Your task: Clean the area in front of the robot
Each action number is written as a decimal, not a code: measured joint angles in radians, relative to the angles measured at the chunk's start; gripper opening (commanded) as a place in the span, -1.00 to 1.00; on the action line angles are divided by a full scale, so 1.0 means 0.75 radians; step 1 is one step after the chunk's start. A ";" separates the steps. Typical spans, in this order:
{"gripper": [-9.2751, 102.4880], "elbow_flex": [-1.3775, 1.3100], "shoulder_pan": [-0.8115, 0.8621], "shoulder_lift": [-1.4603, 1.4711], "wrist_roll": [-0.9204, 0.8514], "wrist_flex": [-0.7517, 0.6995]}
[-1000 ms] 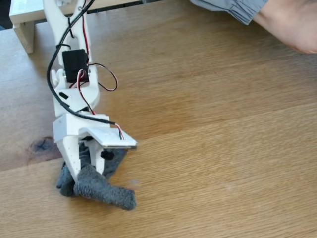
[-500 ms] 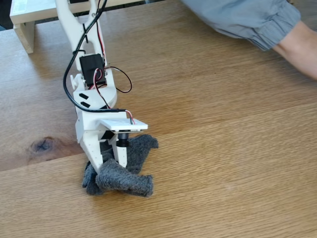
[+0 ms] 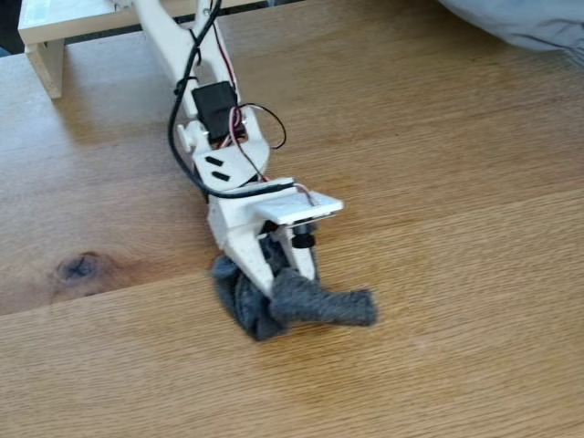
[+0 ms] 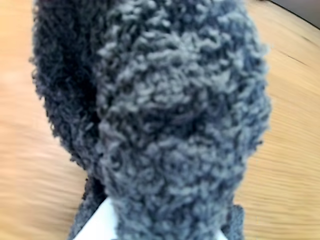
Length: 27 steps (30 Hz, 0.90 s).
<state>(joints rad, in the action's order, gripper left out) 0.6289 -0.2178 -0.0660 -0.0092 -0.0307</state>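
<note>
Gripping grey cloth (image 3: 310, 306), hand (image 3: 278, 290) on tabletop (image 3: 456, 274).

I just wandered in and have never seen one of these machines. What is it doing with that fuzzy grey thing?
The small white robot arm is wiping the oak tabletop. Its gripper is shut on a bunched grey fleece cloth and presses it down onto the wood, to the right of a dark knot in the fixed view. In the wrist view the cloth bulges right in front of the lens. A grey sleeve lies at the table's far edge, away from the arm.
</note>
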 measured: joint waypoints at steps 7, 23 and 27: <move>-0.84 0.002 -0.151 -0.110 0.106 -0.184; -0.84 0.031 -0.270 -0.593 0.074 -1.526; -0.84 0.045 -0.209 -0.751 -0.065 -1.712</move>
<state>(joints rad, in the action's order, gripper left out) 0.6627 -0.3743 -0.6289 -0.0583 -1.3146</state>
